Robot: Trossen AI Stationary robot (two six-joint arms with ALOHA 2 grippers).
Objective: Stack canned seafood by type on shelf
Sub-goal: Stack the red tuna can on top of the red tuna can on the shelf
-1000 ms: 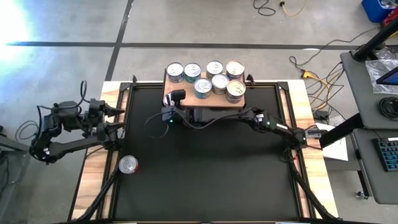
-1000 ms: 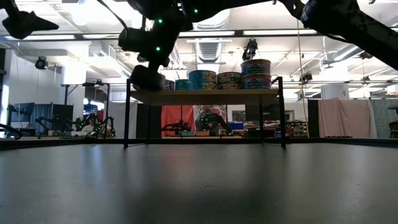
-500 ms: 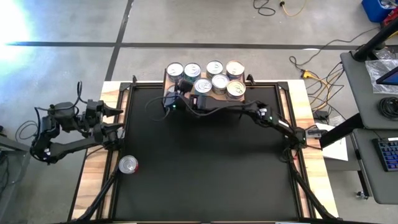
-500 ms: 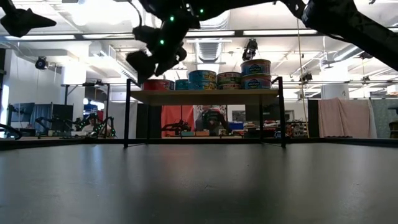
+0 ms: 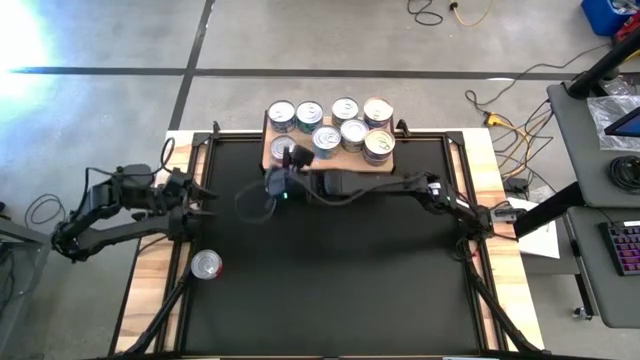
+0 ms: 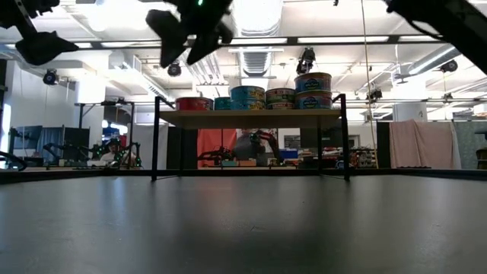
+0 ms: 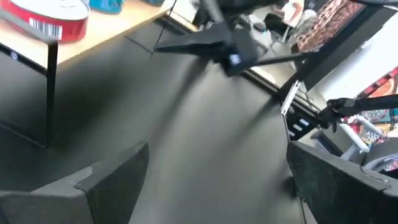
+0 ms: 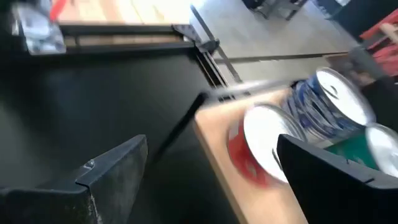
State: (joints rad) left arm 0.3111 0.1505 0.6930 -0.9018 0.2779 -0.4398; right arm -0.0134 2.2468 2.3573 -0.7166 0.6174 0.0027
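The shelf (image 5: 300, 160) stands at the table's far edge with several tins of canned seafood (image 5: 345, 125) on its wood top; at the right, two tins (image 6: 313, 90) are stacked. A red tin (image 8: 258, 152) stands on the shelf's near left corner (image 6: 194, 103). My right gripper (image 5: 283, 166) hangs open just above and in front of that tin (image 6: 186, 34), holding nothing. My left gripper (image 5: 200, 195) is open over the mat's left edge, its fingers (image 7: 112, 180) empty. Another red tin (image 5: 206, 264) stands on the mat near its left edge.
The black mat (image 5: 330, 270) fills the table between wooden side strips (image 5: 155, 270). The shelf's thin black legs (image 6: 155, 141) stand on the mat. Cables (image 5: 500, 120) lie on the floor beyond the table's right side.
My right gripper has come up off the shelf's near left corner, rolled about its own line and drawn back a little toward the near edge; the red tin stays standing there. My left gripper has gone a little toward the table's right and down.
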